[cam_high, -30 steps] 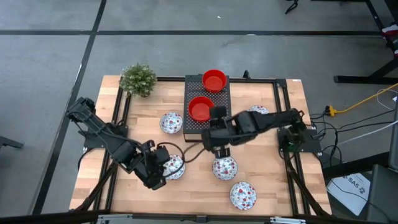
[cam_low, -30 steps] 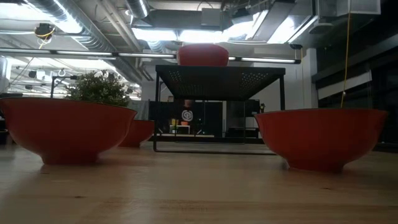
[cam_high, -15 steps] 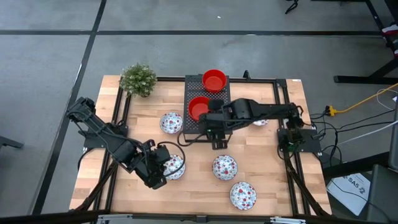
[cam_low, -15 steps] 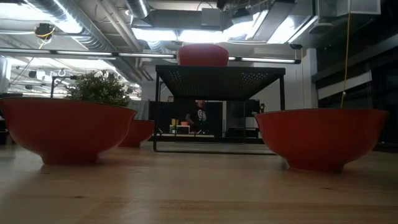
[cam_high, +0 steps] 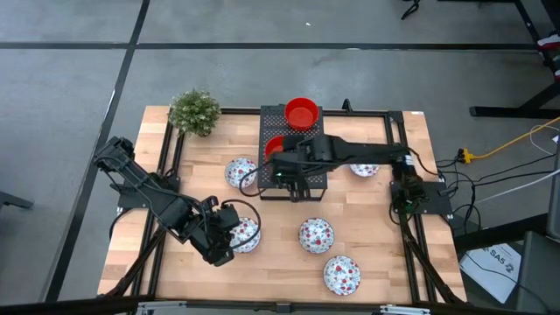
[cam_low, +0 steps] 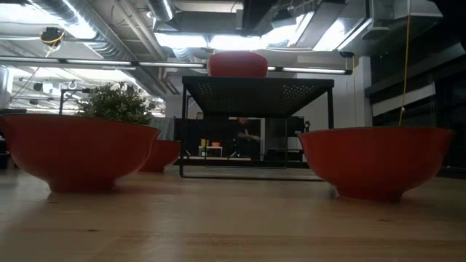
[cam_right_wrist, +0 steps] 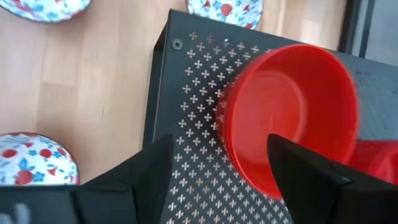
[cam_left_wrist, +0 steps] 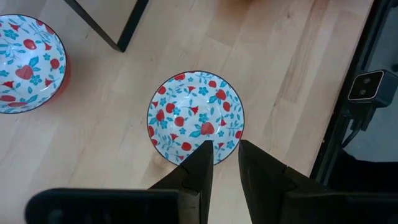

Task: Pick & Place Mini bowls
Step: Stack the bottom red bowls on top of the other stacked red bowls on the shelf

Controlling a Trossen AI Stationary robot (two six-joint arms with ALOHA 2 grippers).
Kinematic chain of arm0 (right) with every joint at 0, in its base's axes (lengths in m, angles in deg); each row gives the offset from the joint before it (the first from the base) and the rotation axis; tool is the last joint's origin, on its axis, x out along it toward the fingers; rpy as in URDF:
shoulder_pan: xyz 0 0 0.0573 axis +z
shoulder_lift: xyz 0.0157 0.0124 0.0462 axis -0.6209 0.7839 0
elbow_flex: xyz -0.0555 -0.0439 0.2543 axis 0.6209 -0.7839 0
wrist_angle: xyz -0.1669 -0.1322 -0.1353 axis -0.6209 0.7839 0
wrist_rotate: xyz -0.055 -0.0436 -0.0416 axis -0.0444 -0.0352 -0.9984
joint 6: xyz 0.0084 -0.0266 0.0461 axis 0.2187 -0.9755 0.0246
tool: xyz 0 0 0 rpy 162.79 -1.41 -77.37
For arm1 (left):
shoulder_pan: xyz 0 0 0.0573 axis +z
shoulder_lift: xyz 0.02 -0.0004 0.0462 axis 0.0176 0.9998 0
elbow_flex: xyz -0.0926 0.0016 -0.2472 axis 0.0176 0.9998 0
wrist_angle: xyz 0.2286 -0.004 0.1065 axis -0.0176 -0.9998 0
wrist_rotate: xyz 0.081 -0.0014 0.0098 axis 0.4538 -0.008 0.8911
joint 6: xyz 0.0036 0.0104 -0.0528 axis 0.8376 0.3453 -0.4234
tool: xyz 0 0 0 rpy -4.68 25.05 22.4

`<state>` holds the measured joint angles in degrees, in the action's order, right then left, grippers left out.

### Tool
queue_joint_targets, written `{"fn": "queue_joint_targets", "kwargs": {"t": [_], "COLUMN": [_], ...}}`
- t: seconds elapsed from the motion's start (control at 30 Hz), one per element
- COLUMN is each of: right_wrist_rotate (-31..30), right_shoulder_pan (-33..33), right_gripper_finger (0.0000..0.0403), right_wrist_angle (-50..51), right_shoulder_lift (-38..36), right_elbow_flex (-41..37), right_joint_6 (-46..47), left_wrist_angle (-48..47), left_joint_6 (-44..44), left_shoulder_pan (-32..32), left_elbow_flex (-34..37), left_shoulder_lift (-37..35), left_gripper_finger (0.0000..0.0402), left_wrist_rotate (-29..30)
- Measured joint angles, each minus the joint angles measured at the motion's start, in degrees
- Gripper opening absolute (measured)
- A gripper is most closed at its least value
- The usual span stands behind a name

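Note:
Two plain red mini bowls stand on the black perforated box (cam_high: 293, 144): one at its far end (cam_high: 300, 112), one (cam_right_wrist: 289, 112) mostly under my right arm. My right gripper (cam_right_wrist: 217, 142) hangs wide open over the box, one finger in front of that bowl's wall. Several floral mini bowls rest on the wooden table. My left gripper (cam_left_wrist: 224, 149), near the table's left front, has its fingers a little apart, high above the near rim of one floral bowl (cam_left_wrist: 196, 115), which sits on its base (cam_high: 245, 234). My left gripper hangs still and slanted high above the floral bowl's near rim (cam_left_wrist: 225, 157), one finger over the inside and one over the outside. The bowl sits upright on the table. The fingers do not touch the rim.
More floral bowls lie left of the box (cam_high: 241, 171), under my right arm (cam_high: 361, 166), and at the front (cam_high: 315, 234) (cam_high: 341, 274). A green plant (cam_high: 194, 111) stands at the far left corner. Black frame rails (cam_high: 398, 175) run along the table's sides.
My right gripper has gone from between the front middle floral bowl and the nearer red bowl toward the far edge and leftward, ending over the black box at the nearer red bowl. That floral bowl stays where it was.

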<state>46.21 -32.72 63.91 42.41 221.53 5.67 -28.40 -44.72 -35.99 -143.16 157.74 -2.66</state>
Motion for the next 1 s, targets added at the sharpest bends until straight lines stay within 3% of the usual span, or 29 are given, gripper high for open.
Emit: {"fn": "queue_joint_targets", "kwargs": {"t": [0.37, 0.5, 0.77, 1.0], "right_wrist_rotate": [0.1, 0.1, 2.0, 3.5], "right_shoulder_pan": [-2.8, -2.8, -2.8, -2.2], "right_gripper_finger": [0.0241, 0.0184, 0.0021, 0.0024], "right_wrist_angle": [-0.9, -1.0, -1.1, 0.4], "right_shoulder_lift": [7.1, 7.4, 7.2, 6.4], "right_elbow_flex": [0.0, 0.0, 0.0, 0.2], "right_joint_6": [-2.5, -2.5, -0.3, 0.0], "left_wrist_angle": [0.0, 0.0, 0.0, 0.0], "left_joint_6": [0.0, 0.0, 0.0, 0.1], "left_shoulder_pan": [0.0, 0.0, 0.0, 0.0], "left_elbow_flex": [0.0, 0.0, 0.0, 0.0], "left_shoulder_lift": [0.0, 0.0, 0.0, 0.0], "left_gripper_finger": [0.0070, 0.0070, 0.0066, 0.0063], "left_wrist_rotate": [0.1, 0.1, 0.1, 0.1]}}
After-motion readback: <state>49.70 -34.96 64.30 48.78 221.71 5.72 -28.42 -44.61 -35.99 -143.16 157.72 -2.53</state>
